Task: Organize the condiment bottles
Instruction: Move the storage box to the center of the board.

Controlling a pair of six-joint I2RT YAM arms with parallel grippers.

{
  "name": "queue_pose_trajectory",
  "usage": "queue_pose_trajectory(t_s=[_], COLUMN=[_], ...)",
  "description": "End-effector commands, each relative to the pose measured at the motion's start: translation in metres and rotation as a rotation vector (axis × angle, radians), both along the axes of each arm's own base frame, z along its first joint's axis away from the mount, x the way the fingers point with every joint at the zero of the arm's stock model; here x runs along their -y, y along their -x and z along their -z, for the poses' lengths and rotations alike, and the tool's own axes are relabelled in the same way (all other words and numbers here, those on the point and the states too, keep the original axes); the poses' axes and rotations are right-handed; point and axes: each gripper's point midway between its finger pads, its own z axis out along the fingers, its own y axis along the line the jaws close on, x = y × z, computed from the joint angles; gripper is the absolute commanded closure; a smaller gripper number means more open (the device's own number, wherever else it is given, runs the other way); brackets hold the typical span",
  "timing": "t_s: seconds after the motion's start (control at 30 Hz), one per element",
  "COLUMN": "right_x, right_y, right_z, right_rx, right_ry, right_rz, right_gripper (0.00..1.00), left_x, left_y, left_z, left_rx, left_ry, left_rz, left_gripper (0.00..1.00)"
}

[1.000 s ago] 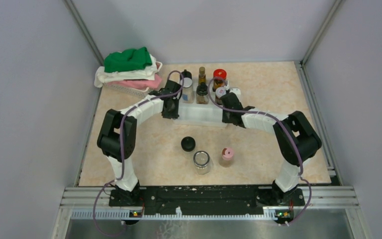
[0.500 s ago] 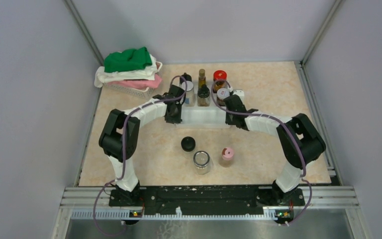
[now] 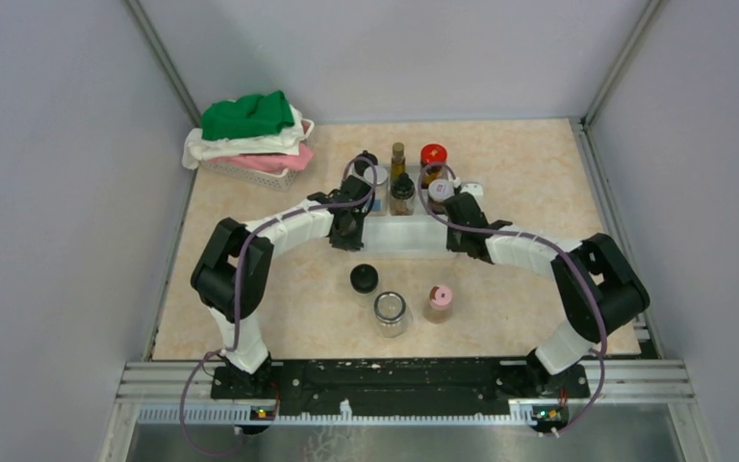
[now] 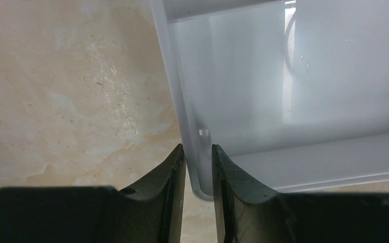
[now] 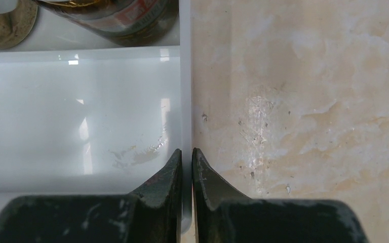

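Observation:
The white stepped tray (image 3: pixel 406 239) stands at mid-table with both grippers on its ends. My left gripper (image 3: pixel 352 227) (image 4: pixel 198 152) is part open around the tray's left wall (image 4: pixel 186 114). My right gripper (image 3: pixel 464 231) (image 5: pixel 186 154) is shut on the right wall (image 5: pixel 185 96). Several condiment bottles stand on the tray's back steps, among them a slim amber bottle (image 3: pixel 397 154), a red-capped jar (image 3: pixel 433 154) and a black-capped jar (image 3: pixel 402 186). A labelled jar (image 5: pixel 126 15) shows in the right wrist view. Nearer the arms, a black-capped jar (image 3: pixel 364 279), a silver-lidded glass jar (image 3: pixel 391 310) and a pink-capped bottle (image 3: pixel 439 297) stand on the table.
A basket of folded cloths (image 3: pixel 250 140), green on top, sits at the back left. Grey walls close in the beige tabletop (image 3: pixel 539 192) on three sides. The three loose jars stand between the tray and the arm bases.
The tray with its bottles has shifted a little right and toward the arms, both arms moving with it. The right jaws have closed further onto the wall.

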Motion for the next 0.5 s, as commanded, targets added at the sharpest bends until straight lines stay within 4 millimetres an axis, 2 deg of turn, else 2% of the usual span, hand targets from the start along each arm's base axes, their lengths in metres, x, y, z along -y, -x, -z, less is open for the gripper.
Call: queue_pose_trajectory(t_s=[0.0,0.27,0.33,0.37,0.47], right_x=[0.009,0.009,0.008,0.007,0.007], right_y=[0.007,0.012,0.011,0.011,0.009], right_z=[-0.016,-0.019,-0.024,-0.027,-0.039], right_rx=[0.021,0.022,0.026,0.030,0.044], right_ry=[-0.021,-0.039,-0.045,-0.047,-0.045], right_rz=[0.032,0.031,0.025,0.022,0.014], right_gripper=[0.93,0.90,0.80,0.68,0.50], left_x=[-0.005,-0.010,-0.013,-0.014,-0.017], left_y=[0.002,0.003,0.002,0.001,-0.005], left_z=[-0.013,-0.028,-0.038,-0.046,-0.076], left_rx=[0.039,0.064,0.077,0.091,0.145], left_ry=[0.001,-0.006,-0.013,-0.014,-0.017], left_rz=[-0.025,-0.033,-0.033,-0.034,-0.032], left_gripper=[0.68,0.66,0.62,0.59,0.53])
